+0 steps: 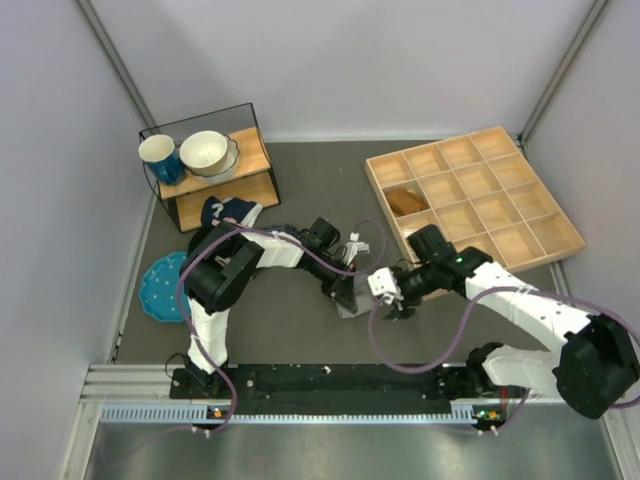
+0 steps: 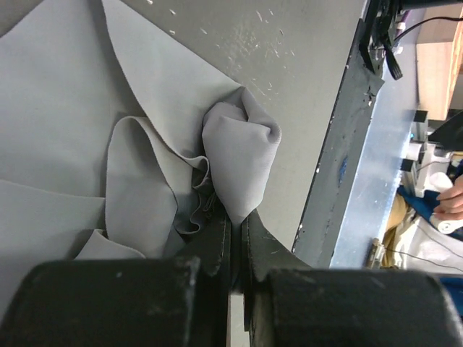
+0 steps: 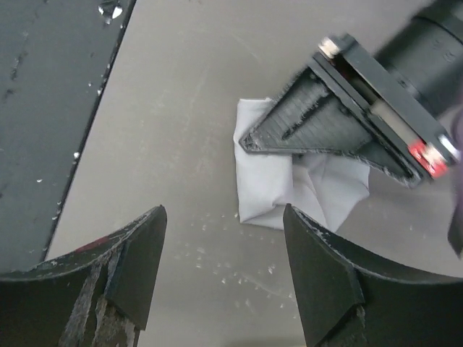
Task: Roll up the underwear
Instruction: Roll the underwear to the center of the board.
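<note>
The underwear point(image 2: 242, 148) is a plain grey cloth, bunched into a small folded bundle on the grey table, seen in the top view point(image 1: 352, 309) between the two grippers. My left gripper point(image 2: 236, 220) is shut on a fold of it, with the jaws pinched together on the cloth; in the top view it point(image 1: 346, 292) sits right over the bundle. My right gripper point(image 3: 223, 217) is open and empty, a short way from the bundle point(image 3: 264, 189) and not touching it. The left gripper point(image 3: 329, 123) covers the bundle's upper part in the right wrist view.
A wooden compartment tray point(image 1: 475, 195) stands at the back right, with a brown item point(image 1: 405, 200) in one cell. A shelf point(image 1: 215, 170) with a cup and bowl is at the back left, a navy garment point(image 1: 228, 212) below it, and a blue plate point(image 1: 163, 287) at the left. A black rail point(image 1: 330, 380) runs along the near edge.
</note>
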`<act>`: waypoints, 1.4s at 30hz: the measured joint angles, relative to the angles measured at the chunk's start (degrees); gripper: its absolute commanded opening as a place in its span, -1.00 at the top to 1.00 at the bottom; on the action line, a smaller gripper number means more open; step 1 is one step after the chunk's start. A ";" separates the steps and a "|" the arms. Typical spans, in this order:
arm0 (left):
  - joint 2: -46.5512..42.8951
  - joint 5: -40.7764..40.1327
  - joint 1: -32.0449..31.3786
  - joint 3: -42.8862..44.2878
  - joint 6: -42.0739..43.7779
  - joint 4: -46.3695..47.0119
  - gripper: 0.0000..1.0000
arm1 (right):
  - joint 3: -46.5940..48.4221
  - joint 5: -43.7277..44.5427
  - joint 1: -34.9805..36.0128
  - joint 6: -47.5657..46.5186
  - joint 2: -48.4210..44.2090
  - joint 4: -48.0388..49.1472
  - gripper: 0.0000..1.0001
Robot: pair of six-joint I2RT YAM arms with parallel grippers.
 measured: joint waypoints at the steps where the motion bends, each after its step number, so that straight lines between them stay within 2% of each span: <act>1: 0.22 0.31 0.24 0.00 -0.48 0.04 0.97 | -0.48 1.49 2.69 -0.50 0.63 1.22 -0.35; 6: 0.63 0.90 0.76 0.09 -2.10 0.11 0.95 | -1.11 11.28 12.09 -1.70 7.02 9.57 -0.34; 10: 0.63 0.74 0.94 0.11 -2.99 0.13 0.87 | -1.14 16.96 15.43 -2.60 12.72 13.90 -0.28; 12: 0.63 0.59 1.05 0.11 -3.58 0.15 0.75 | -1.33 18.97 16.31 -3.02 14.56 15.50 -0.25; 17: 0.46 -0.20 1.31 -0.15 -5.51 1.03 0.44 | -2.49 21.94 17.09 -3.50 17.62 18.25 0.04; 18: 0.04 -0.33 1.42 -0.72 -6.12 1.73 0.22 | -2.43 21.97 17.09 -3.39 17.99 18.60 0.07; 21: -2.78 -1.11 2.29 -3.30 -7.98 4.55 0.08 | -2.43 22.36 17.14 -3.10 18.27 19.04 0.20; 22: -4.09 -1.95 2.78 -4.24 -8.39 5.35 -0.36 | -2.43 22.49 17.14 -3.02 18.38 19.10 0.27; 23: -5.70 -3.17 3.39 -5.44 -8.90 6.34 -0.51 | -2.43 22.58 17.14 -2.99 18.43 19.21 0.31; 25: -9.11 -4.57 4.94 -7.87 -9.86 7.93 -0.97 | -2.38 22.75 17.14 -2.99 18.75 19.61 0.40; 32: -27.19 -16.37 9.38 -21.42 -11.08 16.28 -0.97 | 0.68 22.25 16.79 -2.34 20.61 16.44 0.45; 39: -51.71 -28.13 9.57 -40.30 -12.76 31.93 -0.98 | 11.74 14.88 13.20 -1.40 27.74 0.22 0.48; 42: -57.29 -32.52 9.62 -47.15 -15.52 40.33 -0.91 | 16.65 11.87 11.45 -1.44 32.09 -6.45 0.49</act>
